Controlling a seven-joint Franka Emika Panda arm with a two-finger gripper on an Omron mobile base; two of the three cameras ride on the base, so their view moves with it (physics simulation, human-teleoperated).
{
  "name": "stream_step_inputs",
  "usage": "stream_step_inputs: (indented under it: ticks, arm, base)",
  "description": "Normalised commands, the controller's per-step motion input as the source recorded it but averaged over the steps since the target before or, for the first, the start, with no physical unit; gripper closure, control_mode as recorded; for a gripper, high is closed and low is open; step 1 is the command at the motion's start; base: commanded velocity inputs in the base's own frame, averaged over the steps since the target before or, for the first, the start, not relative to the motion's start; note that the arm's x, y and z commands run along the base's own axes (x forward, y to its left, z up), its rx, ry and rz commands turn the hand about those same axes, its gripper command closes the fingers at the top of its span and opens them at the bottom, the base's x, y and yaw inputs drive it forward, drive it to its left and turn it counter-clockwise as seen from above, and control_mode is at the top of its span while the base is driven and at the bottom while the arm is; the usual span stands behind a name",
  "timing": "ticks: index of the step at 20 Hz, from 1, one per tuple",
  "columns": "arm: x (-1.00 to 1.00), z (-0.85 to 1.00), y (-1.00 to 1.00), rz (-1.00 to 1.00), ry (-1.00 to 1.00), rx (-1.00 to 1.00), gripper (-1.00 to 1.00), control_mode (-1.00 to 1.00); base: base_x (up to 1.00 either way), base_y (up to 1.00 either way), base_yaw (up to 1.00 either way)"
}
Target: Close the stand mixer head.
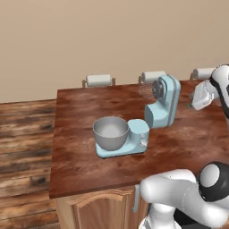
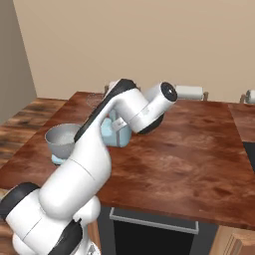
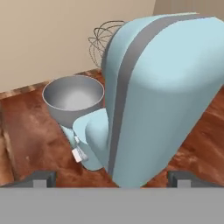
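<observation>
On the glossy reddish wooden surface (image 1: 89,165), a round grey metal bowl (image 1: 110,132) sits on the flat light-blue base (image 1: 134,141). Behind it, the smooth, rounded light-blue stand mixer head (image 1: 164,105) stands tilted up, its wire whisk (image 1: 147,89) raised above the surface. At the right, the hand (image 3: 113,177) is spread wide, its fingertips (image 3: 41,178) still short of the head.

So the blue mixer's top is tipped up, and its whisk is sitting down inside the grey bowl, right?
Not quite. The stand mixer head is tipped up, but its whisk is raised in the air, well clear of the grey bowl, not down inside it. The left base view shows the whisk pointing away above the counter; the hand view shows it high behind the bowl too.
</observation>
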Motion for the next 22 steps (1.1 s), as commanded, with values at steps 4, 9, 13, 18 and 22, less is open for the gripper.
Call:
stream_step_inputs:
  ticks: [4,9,13,18,22]
  arm:
    - [0.73,0.02,0.26,0.11,-0.01,0.00,-1.00,-1.00]
    - [0.55,0.07,0.29,0.14,0.00,0.00,-1.00,-1.00]
    - [0.49,0.00,0.57,0.21,0.00,0.00,-1.00,-1.00]
    - [0.54,-0.20,0.98,0.39,0.03,0.00,-1.00,-1.00]
    - [0.41,-0.57,1.00,0.47,0.01,0.00,-1.00,-1.00]
  base:
    - [0.00,0.00,0.00]
    - [0.00,0.00,0.00]
    - [0.00,0.00,0.00]
    - [0.00,0.00,0.00]
    - [0.00,0.00,0.00]
